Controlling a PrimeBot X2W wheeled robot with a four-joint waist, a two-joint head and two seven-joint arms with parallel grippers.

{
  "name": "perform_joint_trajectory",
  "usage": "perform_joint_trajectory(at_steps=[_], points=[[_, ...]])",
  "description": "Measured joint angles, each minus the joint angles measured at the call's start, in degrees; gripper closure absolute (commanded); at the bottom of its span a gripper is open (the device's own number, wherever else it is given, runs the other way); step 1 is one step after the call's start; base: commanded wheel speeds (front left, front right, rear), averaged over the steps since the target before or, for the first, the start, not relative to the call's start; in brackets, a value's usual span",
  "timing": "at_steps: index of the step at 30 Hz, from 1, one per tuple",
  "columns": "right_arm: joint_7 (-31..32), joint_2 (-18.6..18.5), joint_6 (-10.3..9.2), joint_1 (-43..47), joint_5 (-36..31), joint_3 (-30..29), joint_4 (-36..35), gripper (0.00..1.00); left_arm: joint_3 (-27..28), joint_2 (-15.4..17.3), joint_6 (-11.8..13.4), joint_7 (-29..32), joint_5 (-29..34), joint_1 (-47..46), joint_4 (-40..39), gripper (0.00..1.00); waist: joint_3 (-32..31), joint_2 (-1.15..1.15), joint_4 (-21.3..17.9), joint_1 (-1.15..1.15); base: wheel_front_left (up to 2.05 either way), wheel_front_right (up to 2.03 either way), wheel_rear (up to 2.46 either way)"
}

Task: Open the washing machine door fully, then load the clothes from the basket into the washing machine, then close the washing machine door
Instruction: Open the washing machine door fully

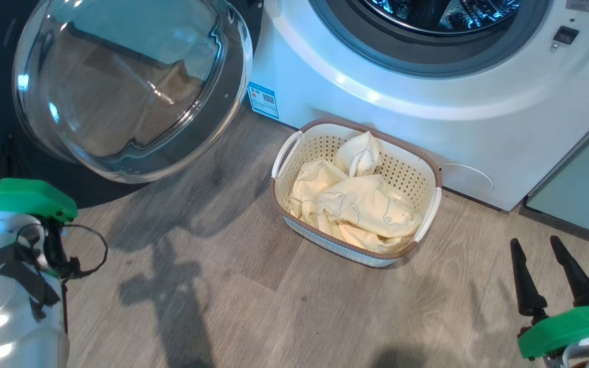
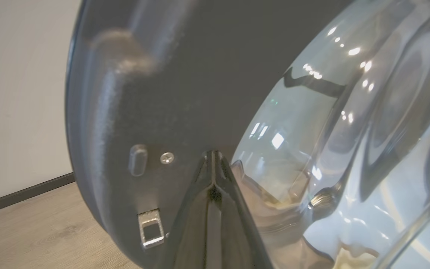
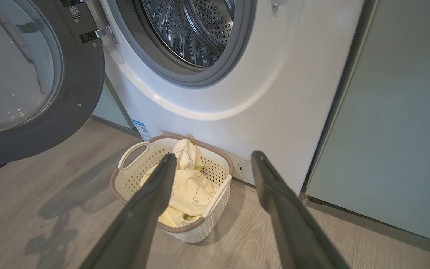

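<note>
Door (image 1: 131,87) stands open beside the washer (image 1: 427,128); basket (image 1: 356,125) of clothes (image 1: 366,204) on the floor (image 1: 223,296). Left gripper (image 2: 213,157): jaws together, empty, close to the door. Right gripper (image 3: 214,155): jaws spread, empty.

Basket (image 1: 404,166) of pale yellow clothes (image 1: 361,204) just before the washing machine (image 1: 427,117), its door (image 1: 131,87) wide open

Washing machine (image 1: 427,97) top beyond frame edge

Nothing legible — the blue sticker (image 1: 263,100) on the washing machine (image 1: 427,128) is too small.
</note>
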Motion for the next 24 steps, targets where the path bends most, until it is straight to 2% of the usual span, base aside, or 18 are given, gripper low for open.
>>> perform_joint_trajectory(at_steps=[13, 18, 24], points=[[0.0, 0.97, 0.0, 0.35, 0.33, -0.13, 0.62, 0.0, 0.04, -2.21, -2.89, 0.0, 3.01, 1.92, -2.98, 1.0, -3.88, 0.0, -0.56, 0.0, 0.0, 0.0, 0.0], [0.0, 2.08, 0.0, 1.99, 0.32, -0.54, 0.64, 0.0, -1.21, -3.89, -4.43, 0.0, 3.94, 5.8, -5.43, 1.0, -6.19, 0.0, -0.69, 0.0, 0.0, 0.0, 0.0], [0.0, 2.81, 0.0, 3.75, 0.33, -1.14, 0.67, 0.0, -4.05, -4.42, -5.98, 0.0, 4.43, 8.88, -7.55, 1.0, -8.47, 0.0, -1.17, 0.0, 0.0, 0.0, 0.0]])
